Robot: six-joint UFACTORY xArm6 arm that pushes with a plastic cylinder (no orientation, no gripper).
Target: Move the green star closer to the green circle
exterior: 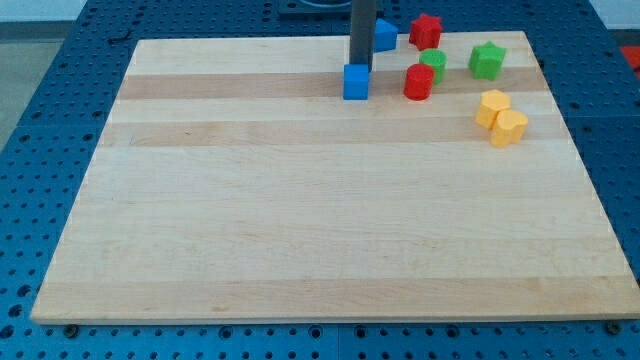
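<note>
Your green star [488,60] sits near the board's top right corner, a chunky bright-green block with rounded lobes, lying flat and free of every neighbour. The green circle [435,63] is close on its left, with a narrow strip of bare wood between the 2; part of the circle is hidden behind the red block [419,81] that sits against its lower left side. Because that red piece backs the circle, a push on the star from the view's right would probably close the gap without sending the circle far, though that is only a judgement.

Above the circle lies a second red block [426,30], star-like in outline, and further left a blue block [385,35], half covered by the rod. Below the star, 2 yellow blocks [501,118] rest touching each other, well clear of the path.

My tip [359,70] stands just above the blue cube [355,82], at or near its top edge, well to the left of both green pieces. There is no pincer on this arm, only the straight rod, so nothing is clenched or grasped. From where it stands, you would likely need to route the tip around the cluster to reach the star's far right side. The wooden board [300,220] is otherwise bare.
</note>
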